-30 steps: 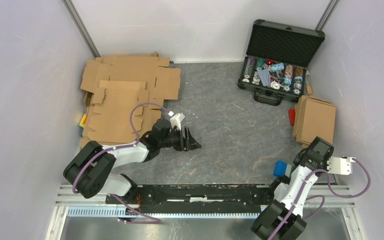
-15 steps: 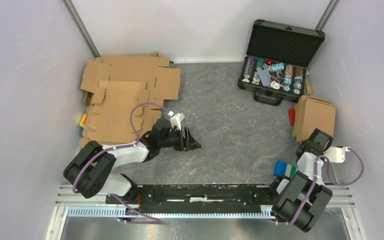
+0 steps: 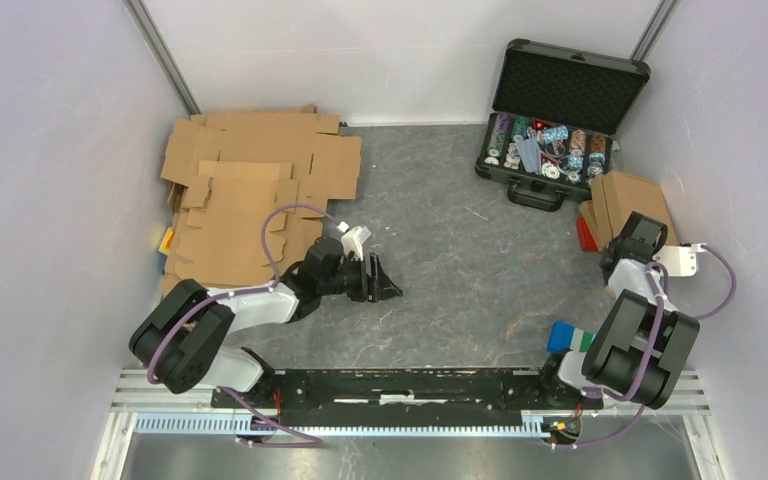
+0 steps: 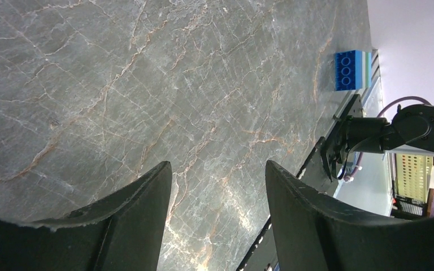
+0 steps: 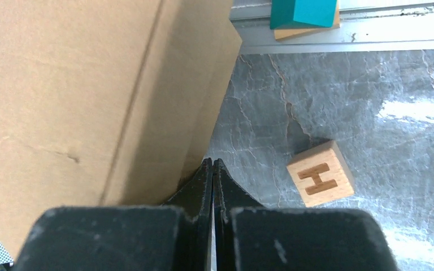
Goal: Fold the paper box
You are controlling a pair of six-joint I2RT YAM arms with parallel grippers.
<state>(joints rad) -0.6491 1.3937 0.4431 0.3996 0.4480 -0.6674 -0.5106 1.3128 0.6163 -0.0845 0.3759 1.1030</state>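
Several flat brown paper box blanks (image 3: 250, 195) lie stacked at the back left. My left gripper (image 3: 385, 282) hovers low over the bare stone table to their right, open and empty; in the left wrist view the gripper (image 4: 217, 166) shows only table between its fingers. A second stack of folded cardboard (image 3: 632, 200) sits at the right wall. My right gripper (image 5: 212, 164) is shut, empty, its tip at the lower edge of that cardboard (image 5: 79, 84), which fills the left of the right wrist view. From above, the right fingertips are hidden by the wrist.
An open black case (image 3: 560, 110) of poker chips stands at the back right. A blue and green block (image 3: 565, 338) lies by the right arm's base. A wooden H cube (image 5: 320, 173) and a teal block (image 5: 305, 11) lie near the right gripper.
The right arm has moved back from the near end of the right cardboard stack, pushing the stack, which now sits farther back and looks tipped up. The left arm has not moved.
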